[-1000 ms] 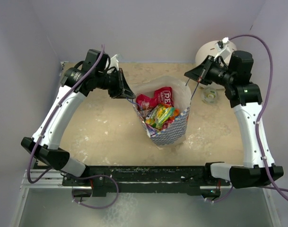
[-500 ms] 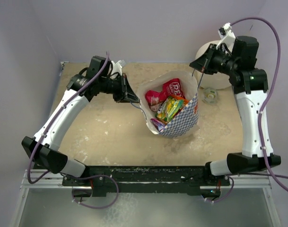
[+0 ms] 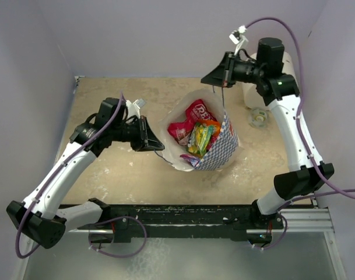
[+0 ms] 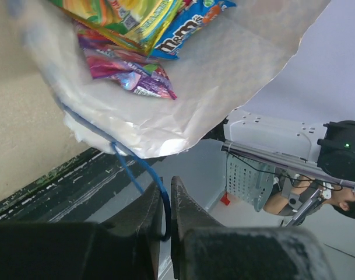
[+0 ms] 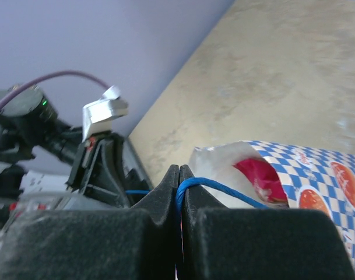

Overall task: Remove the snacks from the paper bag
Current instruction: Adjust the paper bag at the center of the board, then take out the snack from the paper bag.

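Observation:
The paper bag (image 3: 219, 153) hangs tilted at mid-table, its mouth open toward the left arm. It is white inside and blue-checked outside. Snacks (image 3: 197, 129) in red, pink, yellow-green and orange fill it. My left gripper (image 3: 154, 142) is shut on one blue cord handle (image 4: 143, 169) at the bag's near-left rim. My right gripper (image 3: 217, 79) is shut on the other blue cord handle (image 5: 215, 186), held high above the bag's far rim. In the left wrist view the bag's white inside (image 4: 224, 81) shows with blue, purple and yellow packets (image 4: 142, 35).
A large white cylinder (image 3: 291, 67) stands at the back right behind the right arm. A small round clear object (image 3: 259, 117) lies on the table just right of the bag. Purple-grey walls close in the back and sides.
The right gripper rose and swung left with its handle. The left gripper moved nearer and lower with its handle. The bag has lifted and tilted its mouth leftward.

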Robot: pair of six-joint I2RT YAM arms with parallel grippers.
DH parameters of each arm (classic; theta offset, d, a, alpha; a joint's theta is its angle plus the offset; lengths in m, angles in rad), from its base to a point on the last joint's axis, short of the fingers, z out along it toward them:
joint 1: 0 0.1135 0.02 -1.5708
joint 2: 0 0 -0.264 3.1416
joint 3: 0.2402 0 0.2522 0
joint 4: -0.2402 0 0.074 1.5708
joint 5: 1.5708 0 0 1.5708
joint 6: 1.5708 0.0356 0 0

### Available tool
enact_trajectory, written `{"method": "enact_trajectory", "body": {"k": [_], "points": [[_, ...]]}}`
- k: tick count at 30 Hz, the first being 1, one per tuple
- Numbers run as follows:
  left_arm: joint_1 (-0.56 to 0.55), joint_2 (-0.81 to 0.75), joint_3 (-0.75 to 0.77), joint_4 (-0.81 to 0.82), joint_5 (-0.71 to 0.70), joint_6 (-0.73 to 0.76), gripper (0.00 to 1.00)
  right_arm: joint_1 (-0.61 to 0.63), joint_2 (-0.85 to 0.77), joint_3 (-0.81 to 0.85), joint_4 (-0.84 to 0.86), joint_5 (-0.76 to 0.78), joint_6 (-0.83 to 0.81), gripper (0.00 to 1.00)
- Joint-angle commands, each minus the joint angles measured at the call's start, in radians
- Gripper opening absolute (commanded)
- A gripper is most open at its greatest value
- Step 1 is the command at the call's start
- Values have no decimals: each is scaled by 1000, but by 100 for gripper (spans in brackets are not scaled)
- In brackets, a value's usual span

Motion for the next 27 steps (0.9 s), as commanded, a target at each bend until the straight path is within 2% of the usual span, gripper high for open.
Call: {"method": "enact_trajectory", "body": {"k": [1,6,9,11,15,17,19,20,24,27], "points": [[-6,-67,-7,15,-17,-6,17,126,-42,17,248,-117,61,0],[-6,-120,85,-143,-150,112,55,147,-87,-94,362,-168,144,0],[-6,-107,198,-247,-200,214,67,145,-86,-97,352,-166,152,0],[-6,-108,255,-251,-208,265,70,144,-88,-96,339,-154,158,0],[-50,-86,322,-186,-222,279,72,144,-82,-70,269,-130,135,0],[-199,-29,336,-132,-309,238,70,144,-79,-55,224,-109,116,0],[-390,44,373,-130,-518,203,70,144,-81,-40,179,-74,92,0],[-446,83,391,-147,-620,177,70,144,-84,-31,163,-56,84,0],[-521,196,404,-94,-777,125,61,144,-120,-45,169,13,94,0],[-527,251,418,-42,-852,147,57,144,-159,-104,212,31,122,0]]}}
